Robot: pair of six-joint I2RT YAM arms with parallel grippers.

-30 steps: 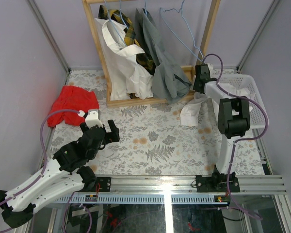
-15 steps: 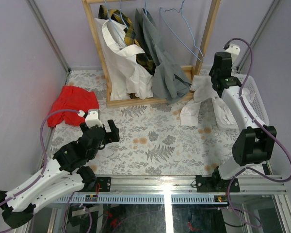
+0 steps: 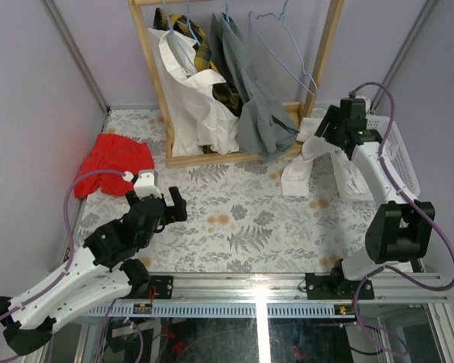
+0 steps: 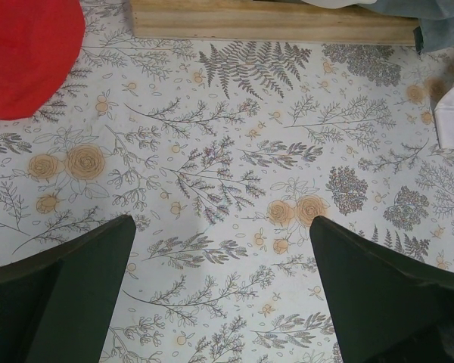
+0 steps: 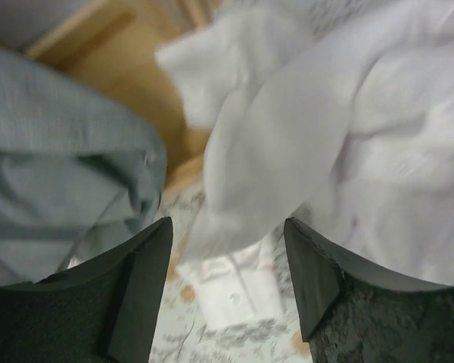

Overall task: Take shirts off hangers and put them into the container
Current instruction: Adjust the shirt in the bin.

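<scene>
Right gripper (image 3: 337, 127): raised beside basket (image 3: 410, 162); jaws parted, empty, white shirt (image 3: 299, 178) released, draping half outside. Left gripper (image 3: 163, 198): wide open, empty.

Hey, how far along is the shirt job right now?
Done: one hanger hangs bare. In hand: a white shirt lies draped against the container and onto the table, right arm's jaws open above it. Left: grey shirt, plaid shirt and second white shirt hang on the rack.

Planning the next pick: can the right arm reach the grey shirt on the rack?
Probably yes. The right gripper, jaws open, hovers close beside the grey shirt at its lower edge, with nothing between them; the white shirt lies on its other side.
</scene>
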